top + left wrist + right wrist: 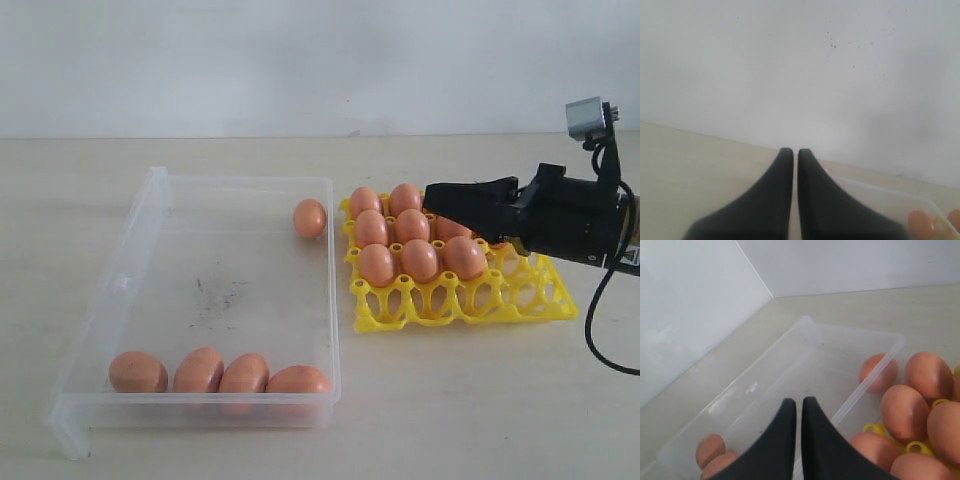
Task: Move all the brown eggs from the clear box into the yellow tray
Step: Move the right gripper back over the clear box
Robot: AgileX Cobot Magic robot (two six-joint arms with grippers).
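Note:
The clear box [240, 250] lies left of centre. One brown egg [309, 217] sits in its far right corner and several more [199, 371] line its near wall. To the right, the yellow tray [500, 295] holds several brown eggs [419, 260] in its left and far cups. My right gripper [428, 197] hovers over the tray's far side, shut and empty. In the right wrist view its closed fingertips [799, 401] point over the box [790, 365], with tray eggs [905, 412] beside them. My left gripper [795, 151] is shut on nothing, out of the exterior view.
The box and tray rest on a pale tabletop [480, 400] backed by a white wall [300, 60]. The right arm's cable [600, 320] hangs down past the tray's right edge. A corner of the box [880, 192] and an egg [920, 223] show in the left wrist view.

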